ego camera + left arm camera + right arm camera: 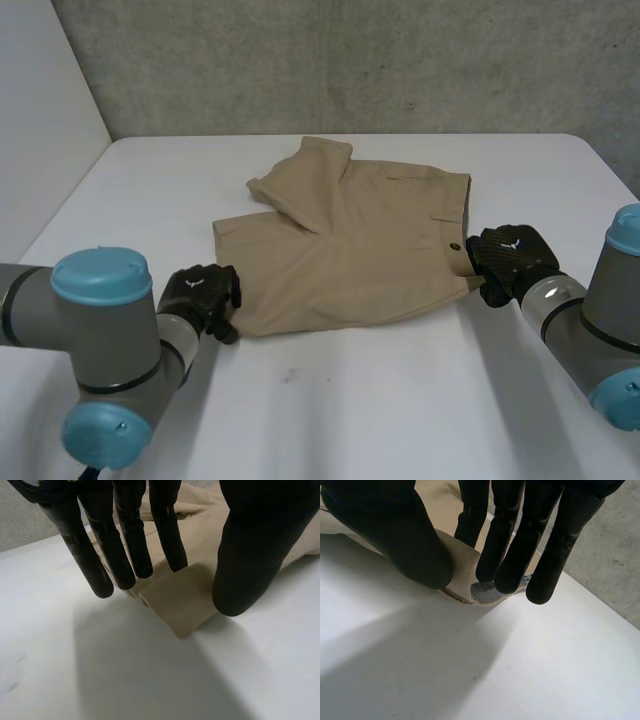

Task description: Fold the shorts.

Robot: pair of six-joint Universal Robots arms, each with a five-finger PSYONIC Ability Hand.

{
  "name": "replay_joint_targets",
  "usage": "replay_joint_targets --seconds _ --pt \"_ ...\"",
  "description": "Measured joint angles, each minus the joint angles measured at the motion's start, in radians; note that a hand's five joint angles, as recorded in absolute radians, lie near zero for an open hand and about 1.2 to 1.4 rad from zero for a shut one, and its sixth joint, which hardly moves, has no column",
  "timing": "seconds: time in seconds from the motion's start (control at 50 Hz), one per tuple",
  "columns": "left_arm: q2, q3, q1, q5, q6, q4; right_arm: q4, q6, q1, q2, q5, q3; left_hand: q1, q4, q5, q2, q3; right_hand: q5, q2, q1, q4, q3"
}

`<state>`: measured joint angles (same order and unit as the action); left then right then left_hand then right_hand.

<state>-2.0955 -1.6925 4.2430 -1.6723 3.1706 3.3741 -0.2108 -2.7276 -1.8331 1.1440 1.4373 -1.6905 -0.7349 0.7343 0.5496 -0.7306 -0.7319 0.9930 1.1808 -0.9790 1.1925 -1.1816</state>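
The tan shorts (350,250) lie at the centre of the white surface (400,400). My left hand (200,295), at the lower left of the frame, is at a leg-hem corner. Its fingers (136,540) are straight, spread from the thumb and holding nothing. My right hand (510,255), at mid right, pinches the waistband corner between thumb and fingers.

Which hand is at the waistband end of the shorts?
The right hand: it pinches the waistband corner of the shorts. The left hand is at a leg's hem corner instead, fingers straight, gripping nothing.
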Motion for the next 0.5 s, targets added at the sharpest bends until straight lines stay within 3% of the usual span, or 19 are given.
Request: replay_joint_targets --seconds 0.18,0.26,0.3,0.5 --pt "-0.057 0.066 -0.001 -0.001 0.047 -0.001 -0.001 0.003 -0.001 -0.002 0.001 0.0 -0.058 0.052 0.052 -0.058 -0.054 0.0 0.0 0.0 0.0 0.0" --pt "-0.075 0.085 -0.004 -0.004 0.062 0.003 -0.001 0.004 -0.001 -0.003 0.001 0.0 -0.263 0.239 0.234 -0.244 -0.24 0.0 0.0 0.0 0.0 0.0" --pt "-0.079 0.095 -0.008 -0.008 0.067 0.004 -0.001 0.005 -0.001 -0.002 0.001 0.0 -0.411 0.44 0.424 -0.447 -0.436 0.0 0.0 0.0 0.0 0.0" --pt "0.004 0.069 -0.024 -0.012 0.128 -0.043 0.004 0.032 -0.004 0.004 0.0 0.001 -0.411 0.459 0.425 -0.464 -0.451 0.0 0.0 0.0 0.0 0.0"
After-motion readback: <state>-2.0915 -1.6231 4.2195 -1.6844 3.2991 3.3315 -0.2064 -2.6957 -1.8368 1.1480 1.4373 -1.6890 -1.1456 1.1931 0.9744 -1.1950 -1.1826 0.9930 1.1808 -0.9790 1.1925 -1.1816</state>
